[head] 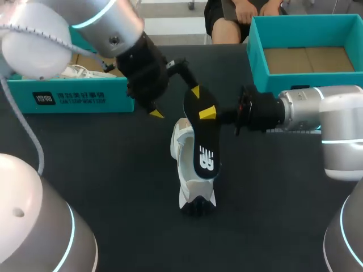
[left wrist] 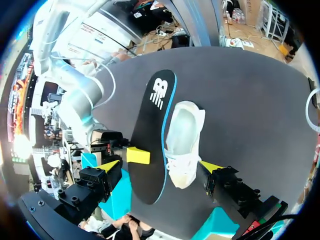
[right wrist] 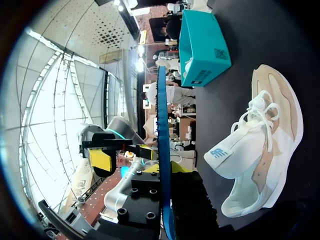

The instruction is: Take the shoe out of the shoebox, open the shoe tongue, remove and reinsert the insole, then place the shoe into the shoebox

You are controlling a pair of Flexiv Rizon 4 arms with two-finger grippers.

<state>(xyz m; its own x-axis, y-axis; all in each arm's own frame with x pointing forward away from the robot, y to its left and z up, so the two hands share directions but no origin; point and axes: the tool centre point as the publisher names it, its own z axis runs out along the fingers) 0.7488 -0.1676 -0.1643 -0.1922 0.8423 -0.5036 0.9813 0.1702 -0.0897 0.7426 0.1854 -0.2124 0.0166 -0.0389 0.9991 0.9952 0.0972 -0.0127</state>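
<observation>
While the white shoe (head: 182,144) is left on the table (head: 113,187), the black insole (head: 205,156), marked with a white logo, is clamped by the right gripper (head: 206,112); the left gripper (head: 175,102) is spread apart.

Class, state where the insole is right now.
In the centre of the head view, the insole is out of the white shoe and just to its right. The right gripper holds it by its far end.

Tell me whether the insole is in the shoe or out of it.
Out. The right gripper holds the insole in the air above the shoe, apart from it.
</observation>
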